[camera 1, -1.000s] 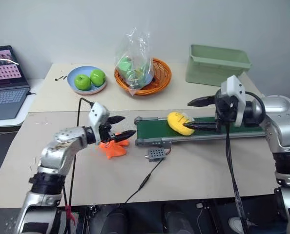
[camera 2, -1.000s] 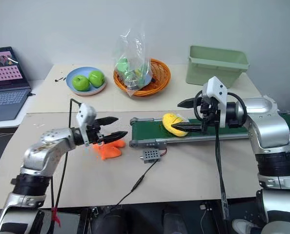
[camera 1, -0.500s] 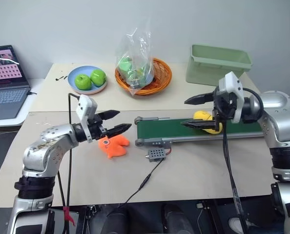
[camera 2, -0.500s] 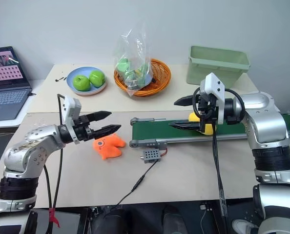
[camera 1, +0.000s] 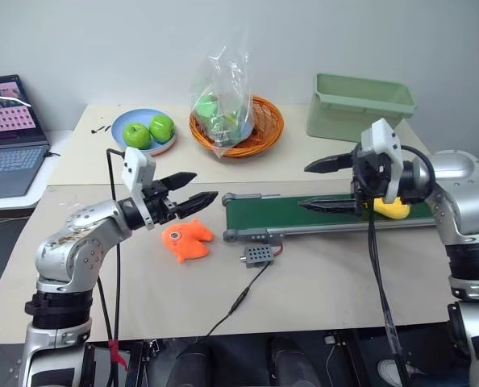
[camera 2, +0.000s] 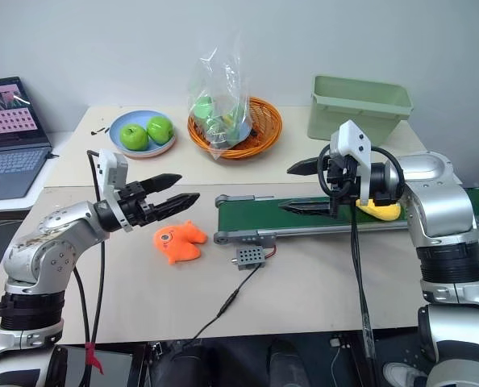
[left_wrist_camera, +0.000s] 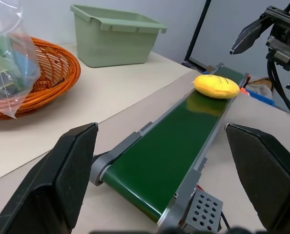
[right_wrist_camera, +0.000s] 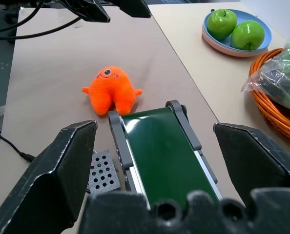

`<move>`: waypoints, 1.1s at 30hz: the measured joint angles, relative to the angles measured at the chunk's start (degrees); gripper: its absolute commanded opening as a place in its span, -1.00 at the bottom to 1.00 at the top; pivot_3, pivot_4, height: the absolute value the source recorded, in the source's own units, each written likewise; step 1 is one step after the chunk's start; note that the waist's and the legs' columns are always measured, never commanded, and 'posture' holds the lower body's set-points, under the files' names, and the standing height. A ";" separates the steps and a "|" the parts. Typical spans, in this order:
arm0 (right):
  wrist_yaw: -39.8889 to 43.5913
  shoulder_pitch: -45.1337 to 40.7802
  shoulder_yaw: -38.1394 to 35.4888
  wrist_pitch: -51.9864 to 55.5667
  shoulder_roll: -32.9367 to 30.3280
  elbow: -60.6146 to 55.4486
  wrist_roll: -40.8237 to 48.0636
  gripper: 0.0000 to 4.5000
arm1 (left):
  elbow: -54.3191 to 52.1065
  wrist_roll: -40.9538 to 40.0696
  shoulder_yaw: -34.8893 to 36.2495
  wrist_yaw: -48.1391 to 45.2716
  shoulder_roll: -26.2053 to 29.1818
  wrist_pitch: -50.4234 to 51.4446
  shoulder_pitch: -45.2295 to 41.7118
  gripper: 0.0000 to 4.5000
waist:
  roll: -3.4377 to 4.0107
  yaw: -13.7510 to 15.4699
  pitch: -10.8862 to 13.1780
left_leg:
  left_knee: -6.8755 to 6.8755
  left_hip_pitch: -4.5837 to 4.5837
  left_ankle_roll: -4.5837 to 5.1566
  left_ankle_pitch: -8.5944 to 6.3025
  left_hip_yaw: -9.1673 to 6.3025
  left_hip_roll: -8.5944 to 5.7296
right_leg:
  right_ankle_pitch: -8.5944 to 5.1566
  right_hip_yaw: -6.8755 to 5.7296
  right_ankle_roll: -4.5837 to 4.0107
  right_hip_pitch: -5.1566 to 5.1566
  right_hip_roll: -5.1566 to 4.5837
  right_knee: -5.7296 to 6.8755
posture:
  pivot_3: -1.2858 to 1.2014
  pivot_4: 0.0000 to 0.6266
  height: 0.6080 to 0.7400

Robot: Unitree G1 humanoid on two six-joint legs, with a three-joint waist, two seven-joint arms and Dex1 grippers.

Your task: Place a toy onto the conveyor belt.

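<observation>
The yellow toy [camera 1: 389, 208] lies on the dark green conveyor belt [camera 1: 288, 214] toward its right end, partly behind my right wrist; the left wrist view shows the toy [left_wrist_camera: 217, 86] at the belt's far end. My right gripper [camera 1: 304, 187] hangs open above the belt's middle, pointing left, with nothing between its fingers. Left of the belt's end, my left gripper [camera 1: 201, 187] is held open and level, also empty. It hovers above and slightly left of an orange plush [camera 1: 186, 240] lying on the table.
A small grey control box [camera 1: 257, 255] with a black cable sits in front of the belt. At the back stand a blue plate of two green apples [camera 1: 147, 133], an orange basket holding a plastic bag [camera 1: 235, 121] and a pale green bin [camera 1: 360, 105]. A laptop [camera 1: 10, 137] stands far left.
The yellow toy has travelled right along the belt, from near its left end to past my right gripper. My left gripper has risen off the orange plush. The right gripper has stayed put.
</observation>
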 measured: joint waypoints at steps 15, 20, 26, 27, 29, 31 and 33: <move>-0.05 0.32 -0.11 0.03 -0.21 -0.12 0.00 1.00 | -0.73 -0.67 -0.01 -1.22 2.26 0.71 0.03 0.97 | 0.00 -0.05 0.00 | 0.00 0.01 0.00 0.00 0.01 0.00 | 0.00 0.00 0.00 0.00 0.00 -0.02 | 0.03 -0.52 1.00; -0.04 0.32 -0.11 0.04 -0.23 -0.12 0.00 1.00 | -0.73 -0.68 -0.01 -1.92 2.91 0.80 0.01 0.97 | 0.00 -0.01 0.00 | 0.00 0.00 0.00 0.00 0.01 0.00 | 0.00 0.00 0.00 0.00 0.00 -0.03 | 0.03 -0.52 1.00; 0.00 0.32 -0.11 0.07 -0.23 -0.12 0.01 1.00 | -0.74 -0.77 -0.04 -1.99 3.13 1.12 -0.03 0.97 | 0.00 -0.01 0.00 | 0.00 0.00 0.00 0.00 0.01 0.00 | 0.00 0.00 0.00 0.00 0.00 -0.03 | 0.03 -0.52 1.00; 0.00 0.32 -0.11 0.07 -0.23 -0.12 0.01 1.00 | -0.74 -0.78 -0.03 -1.99 3.13 1.14 -0.04 0.97 | 0.00 -0.01 0.00 | 0.00 0.00 0.00 0.00 0.00 0.00 | 0.00 0.00 0.00 0.00 0.00 -0.03 | 0.03 -0.52 1.00; 0.00 0.32 -0.11 0.08 -0.23 -0.12 0.02 1.00 | -0.75 -0.79 -0.04 -1.98 3.13 1.22 -0.07 0.97 | 0.00 -0.01 0.00 | 0.00 0.00 0.00 0.00 0.01 0.00 | 0.00 0.00 0.00 0.00 0.00 -0.04 | 0.03 -0.52 1.00; 0.00 0.32 -0.11 0.08 -0.23 -0.12 0.02 1.00 | -0.92 -0.81 -0.04 -1.88 3.12 1.52 -0.20 0.97 | 0.00 -0.01 0.00 | 0.00 0.00 0.00 0.00 0.01 0.00 | 0.00 0.00 0.00 0.00 0.00 -0.04 | 0.03 -0.52 1.00; -0.01 0.32 -0.11 0.08 -0.23 -0.12 0.02 1.00 | -1.16 -0.81 -0.04 -1.57 3.08 1.95 -0.56 0.97 | 0.00 -0.01 0.00 | 0.00 0.00 0.00 0.00 0.00 0.00 | 0.00 0.00 0.00 0.00 0.00 -0.03 | 0.03 -0.52 1.00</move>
